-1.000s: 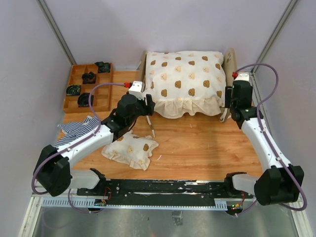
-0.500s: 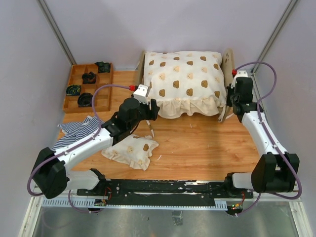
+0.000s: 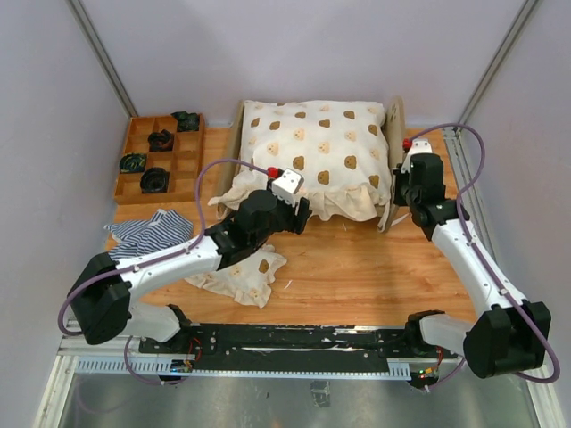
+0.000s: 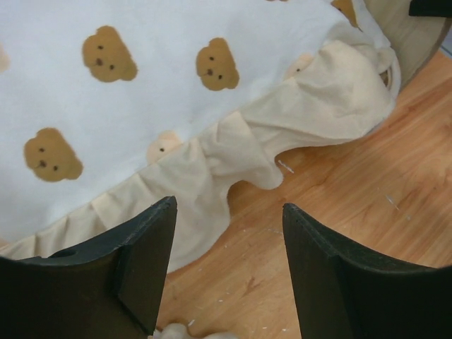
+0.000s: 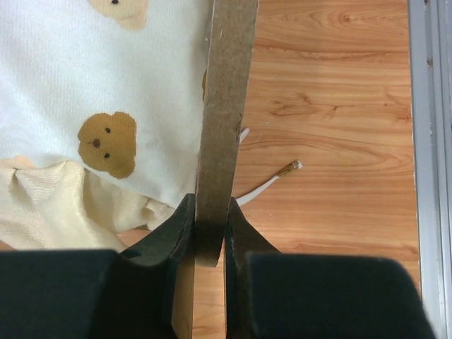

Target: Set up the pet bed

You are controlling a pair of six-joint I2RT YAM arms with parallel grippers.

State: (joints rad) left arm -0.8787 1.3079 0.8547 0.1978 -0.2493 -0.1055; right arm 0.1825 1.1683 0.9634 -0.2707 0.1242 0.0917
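Pinching the end board of the pet bed (image 5: 226,85), the right claw (image 5: 210,208) held firm; the left claw (image 4: 227,210) hovered wide (quilt (image 4: 141,85) on; pillow (image 3: 239,275), striped cloth (image 3: 147,234) apparently unplaced).

No readable text, labels, brands, numbers or signs anywhere in view.

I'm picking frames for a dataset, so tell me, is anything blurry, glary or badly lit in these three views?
Top external: even soft light, no glare, only faint shadows on the table. Left wrist: quilt crisp, near jaws slightly soft. Right wrist: pet bed panel sharp, dark jaws at the bottom blurred.
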